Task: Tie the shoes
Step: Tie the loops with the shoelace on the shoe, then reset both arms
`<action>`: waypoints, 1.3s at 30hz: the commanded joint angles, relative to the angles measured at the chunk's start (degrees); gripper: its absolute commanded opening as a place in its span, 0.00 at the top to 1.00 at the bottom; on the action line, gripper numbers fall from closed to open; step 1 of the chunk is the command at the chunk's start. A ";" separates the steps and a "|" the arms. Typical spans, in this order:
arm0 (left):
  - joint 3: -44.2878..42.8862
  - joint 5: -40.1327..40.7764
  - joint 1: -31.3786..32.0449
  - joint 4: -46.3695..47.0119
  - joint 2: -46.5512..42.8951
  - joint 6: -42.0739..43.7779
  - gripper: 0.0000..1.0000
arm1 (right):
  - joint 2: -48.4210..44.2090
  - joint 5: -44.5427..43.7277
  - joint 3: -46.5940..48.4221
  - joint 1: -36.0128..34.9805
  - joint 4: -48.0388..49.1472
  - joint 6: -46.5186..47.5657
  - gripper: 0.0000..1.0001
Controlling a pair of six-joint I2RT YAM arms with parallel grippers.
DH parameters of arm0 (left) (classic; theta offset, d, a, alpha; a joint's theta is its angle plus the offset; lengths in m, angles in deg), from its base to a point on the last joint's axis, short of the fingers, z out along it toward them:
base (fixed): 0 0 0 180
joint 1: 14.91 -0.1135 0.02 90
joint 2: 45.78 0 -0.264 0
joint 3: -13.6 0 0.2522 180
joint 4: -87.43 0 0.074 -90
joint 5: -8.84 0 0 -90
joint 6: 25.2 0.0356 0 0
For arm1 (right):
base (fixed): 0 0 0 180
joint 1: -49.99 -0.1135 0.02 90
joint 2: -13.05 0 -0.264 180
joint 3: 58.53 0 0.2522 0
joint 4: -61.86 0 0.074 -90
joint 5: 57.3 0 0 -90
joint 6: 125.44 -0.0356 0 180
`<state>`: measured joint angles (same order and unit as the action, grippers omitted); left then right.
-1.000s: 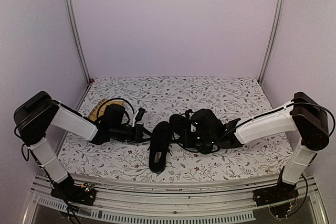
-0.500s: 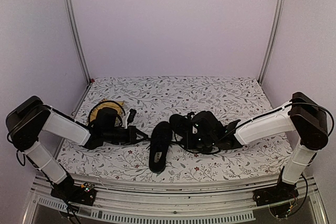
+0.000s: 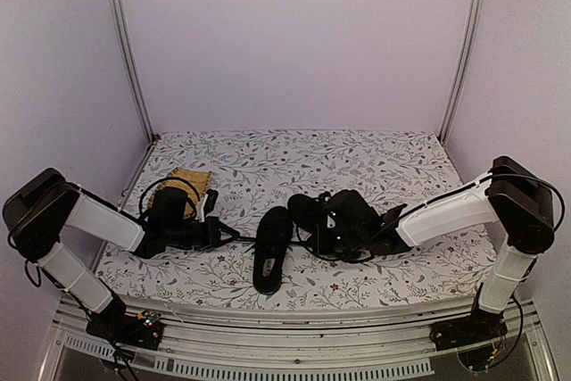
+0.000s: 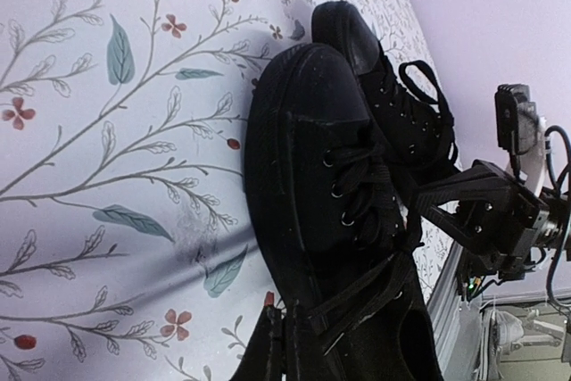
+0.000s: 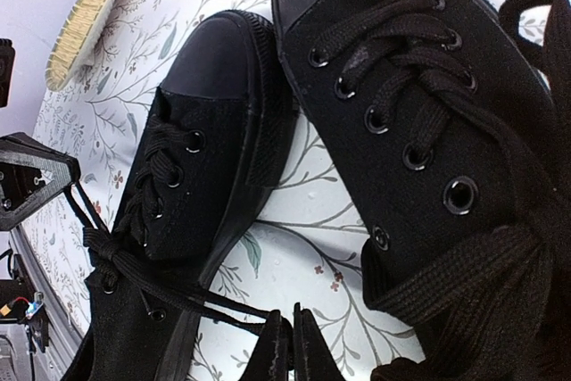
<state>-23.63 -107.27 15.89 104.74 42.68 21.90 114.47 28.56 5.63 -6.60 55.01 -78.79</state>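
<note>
Two black canvas shoes lie side by side on the floral cloth: one shoe (image 3: pixel 271 247) (image 4: pixel 308 176) (image 5: pixel 192 149) nearer the left arm, the other shoe (image 3: pixel 306 210) (image 4: pixel 388 86) (image 5: pixel 410 104) partly under the right arm. My left gripper (image 3: pixel 221 232) (image 4: pixel 287 345) is to the left of the nearer shoe, shut on that shoe's flat black lace (image 4: pixel 384 287), which runs taut back to the eyelets. Between the two shoes my right gripper (image 3: pixel 314 231) (image 5: pixel 293 338) is shut on a thin lace (image 5: pixel 192 301) leading from the same shoe.
A yellow woven mat (image 3: pixel 183 180) (image 5: pixel 85 20) lies at the back left, behind the left arm. The metal front rail (image 3: pixel 285 359) runs along the near edge. Frame posts stand at both back corners.
My left arm has drawn back to the left, away from the shoe, pulling its lace out longer. The right arm and both shoes have barely moved.
</note>
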 commanded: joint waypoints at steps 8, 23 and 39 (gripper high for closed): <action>2.03 1.86 -2.80 0.48 -0.50 0.18 1.00 | 1.67 -2.66 -1.59 1.52 -2.60 -1.19 0.98; -0.09 -3.77 -3.80 0.49 -1.93 4.68 0.75 | -1.70 3.86 -2.38 1.79 4.12 5.76 0.93; -21.02 -0.36 -9.29 -23.13 -9.19 18.57 0.19 | -13.50 11.96 7.03 9.84 -7.26 21.48 0.11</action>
<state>-41.81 -108.25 10.25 87.34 30.31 37.49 102.96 39.77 12.07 -2.93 52.50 -59.75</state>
